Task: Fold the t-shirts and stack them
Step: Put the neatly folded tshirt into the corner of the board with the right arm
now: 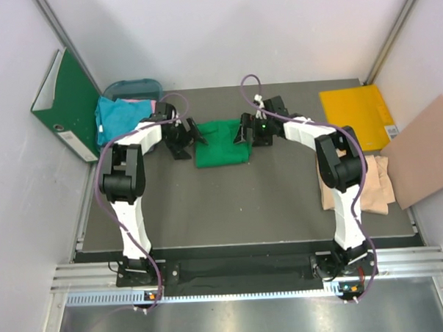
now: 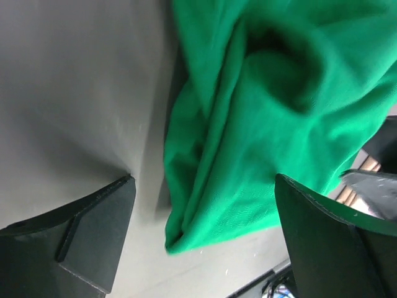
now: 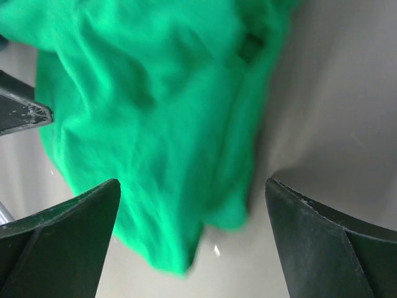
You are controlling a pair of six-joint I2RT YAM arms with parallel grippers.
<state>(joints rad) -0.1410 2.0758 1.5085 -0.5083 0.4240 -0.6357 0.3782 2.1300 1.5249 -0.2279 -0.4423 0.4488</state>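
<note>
**Top external view.** The bright green cotton t-shirt [image 1: 220, 142] lies as a compact, roughly square bundle on the dark grey table mat [image 1: 245, 202], at mid-width towards the far side. The left gripper [image 1: 187, 138] sits at its left edge and the right gripper [image 1: 243, 130] at its right edge, both low over the mat. The jaw state is hard to read from this view.

A teal-blue t-shirt [image 1: 120, 115] is bunched at the far left, with a strip of pink cloth [image 1: 139, 102] showing at its far edge. It lies just beside a stiff green ring binder [image 1: 64, 103] that leans on the left wall.

A beige-peach t-shirt [image 1: 377, 185] lies crumpled at the right edge, partly behind the right arm. A flat yellow folder [image 1: 355, 112] lies at the far right, and a brown cardboard sheet [image 1: 427, 153] is just beside it.

**Left wrist view.** The left gripper [image 2: 205, 180] has its jaws spread wide. The dark fingers [image 2: 93, 230] stand at either side of the frame with nothing pinched. The green t-shirt [image 2: 248, 112] fills the upper right. Its folded edge and one corner reach into the gap between the fingers and rest on the mat.

**Right wrist view.** The right gripper [image 3: 192, 183] also has its jaws spread wide and grips no cloth. The green t-shirt [image 3: 155, 112] lies rumpled on the mat, with its lower edge between the fingers [image 3: 62, 236]. The picture is slightly blurred.
</note>
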